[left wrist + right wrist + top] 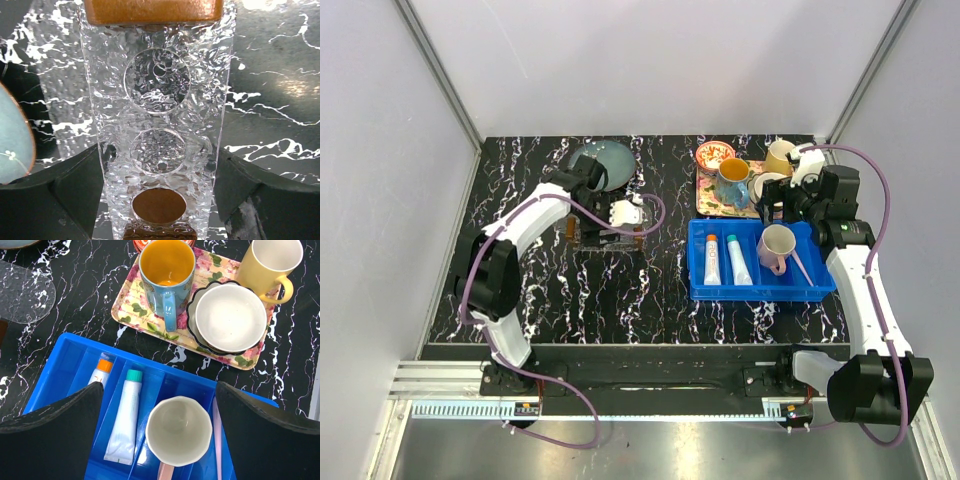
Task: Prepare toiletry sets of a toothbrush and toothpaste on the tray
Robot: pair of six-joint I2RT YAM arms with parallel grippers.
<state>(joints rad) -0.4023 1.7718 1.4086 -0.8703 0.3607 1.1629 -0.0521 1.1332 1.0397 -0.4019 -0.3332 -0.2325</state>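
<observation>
Left gripper [159, 165] is down on the tray [25, 295], which sits middle-left on the table just beside a teal plate [12, 135]. Its fingers [75, 200] bracket the holed rack [200, 115] across its narrow width, one on each long edge. They look pressed onto it, so I read the pincer as clamped on the tray, though the clear dimpled plastic makes the contact line hard to confirm. Taking it across the short span is likely what lets the jaws fit round it and steady or shift it. The rack holes are empty; no set made yet. Right gripper [159, 390] hangs over the blue bin [65, 365], jaws wide apart, nothing between them. Below it is the toothpaste: orange-capped tube [101, 372] and teal-capped tube [125, 420], each flat in its own slot, caps toward the far side. The toothbrush [217, 435] lies in the next compartment, just beside an upright pink mug [777, 247]. Bin and tray are well apart, so each item needs a carry across. Judgement: early stage. The open pincer looks poised for a first pick, and the tubes seem easier targets since the mug crowds the toothbrush.
</observation>
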